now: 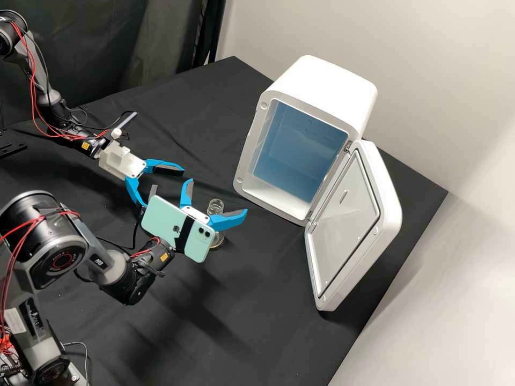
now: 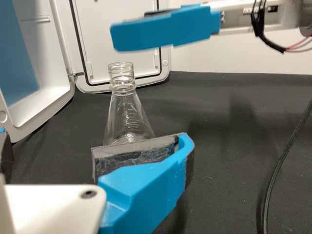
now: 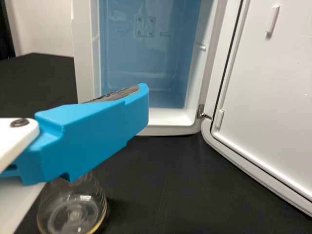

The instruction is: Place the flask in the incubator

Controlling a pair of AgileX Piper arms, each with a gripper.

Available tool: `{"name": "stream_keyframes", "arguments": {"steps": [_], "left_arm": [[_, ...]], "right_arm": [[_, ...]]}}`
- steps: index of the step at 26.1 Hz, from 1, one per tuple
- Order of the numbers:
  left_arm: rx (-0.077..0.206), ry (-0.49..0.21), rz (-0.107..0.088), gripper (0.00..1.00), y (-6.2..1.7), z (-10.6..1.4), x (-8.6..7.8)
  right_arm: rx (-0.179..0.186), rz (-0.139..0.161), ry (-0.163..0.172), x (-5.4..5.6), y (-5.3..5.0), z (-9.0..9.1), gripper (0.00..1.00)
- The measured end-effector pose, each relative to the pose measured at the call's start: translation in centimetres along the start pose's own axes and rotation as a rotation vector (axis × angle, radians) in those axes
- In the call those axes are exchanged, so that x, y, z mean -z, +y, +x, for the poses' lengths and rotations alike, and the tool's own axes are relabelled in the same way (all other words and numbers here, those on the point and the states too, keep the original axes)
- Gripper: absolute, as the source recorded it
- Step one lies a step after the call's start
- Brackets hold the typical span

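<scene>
Blue-fingered right gripper [image 1: 217, 199] is spread wide & empty, jaws above the glass flask [image 1: 215, 208], higher than its rim. Flask stands upright, neck up, on the bench [image 1: 268, 321] just in front of the incubator [image 1: 316, 86] mouth. Left gripper [image 1: 163, 187], also wide open & empty, sits farther from the incubator. Right arm's nearer; prob. needs to drop, then close

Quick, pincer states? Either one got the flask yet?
Left pincer: open, holding nothing.
Right pincer: open, above the flask, not gripping it.
</scene>
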Motion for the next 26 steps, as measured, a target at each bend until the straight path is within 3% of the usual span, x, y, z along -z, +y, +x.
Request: {"name": "stream_keyframes", "arguments": {"steps": [2,10,19,26], "left_arm": [[0.0,0.0,0.0,1.0,0.0,0.0,0.0],[0.003,-0.008,0.001,1.0,-0.06,0.1,-0.3],[0.005,-0.017,0.003,1.0,-0.11,0.2,-0.6],[0.007,-0.025,0.004,1.0,-0.16,0.2,-0.8]], "right_arm": [[0.022,-0.013,-0.005,-0.2,-0.4,-0.1,1.0],[0.046,-0.032,-0.009,-0.3,-0.9,-0.4,1.0],[0.134,-0.061,0.019,-0.7,-1.7,-1.7,1.0],[0.164,-0.079,0.031,-0.9,-1.9,-2.1,1.0]]}}
